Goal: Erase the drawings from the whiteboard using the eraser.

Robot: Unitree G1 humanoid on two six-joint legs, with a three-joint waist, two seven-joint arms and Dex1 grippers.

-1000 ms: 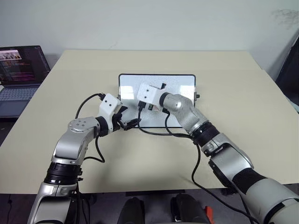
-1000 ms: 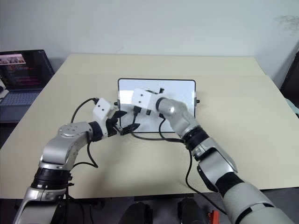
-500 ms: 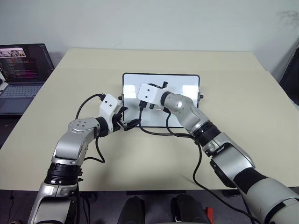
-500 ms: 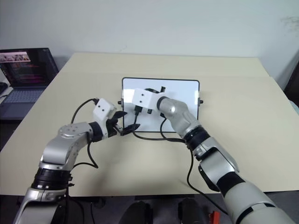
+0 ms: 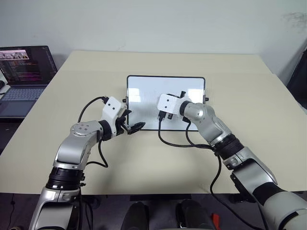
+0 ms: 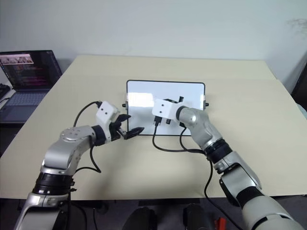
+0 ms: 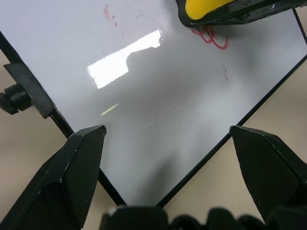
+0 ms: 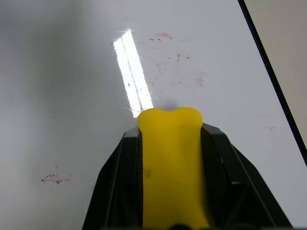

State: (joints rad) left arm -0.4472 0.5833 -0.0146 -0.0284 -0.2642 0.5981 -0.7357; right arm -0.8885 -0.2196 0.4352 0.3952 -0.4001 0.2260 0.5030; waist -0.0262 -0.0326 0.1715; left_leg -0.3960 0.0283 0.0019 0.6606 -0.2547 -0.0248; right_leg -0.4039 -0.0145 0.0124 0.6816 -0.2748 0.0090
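Note:
The whiteboard (image 5: 144,93) stands tilted in the middle of the table. My right gripper (image 8: 170,133) is shut on the yellow eraser (image 8: 171,163), whose end rests against the board; from the head it sits over the board's right half (image 5: 182,96). A red scribble, one of the drawings (image 7: 211,39), lies right beside the eraser (image 7: 204,7). Faint red specks (image 8: 165,36) and a small smear (image 8: 55,179) remain elsewhere. My left gripper (image 5: 134,127) is open at the board's near-left corner, its fingers (image 7: 72,167) spread above the board's edge with nothing between them.
An open laptop (image 5: 21,72) stands off the table's left side. The beige table (image 5: 240,76) stretches wide around the board. Black cables hang from both wrists over the table in front of the board.
My right gripper has carried the eraser to the right across the board. The left arm has stayed where it was. The head camera has shifted slightly.

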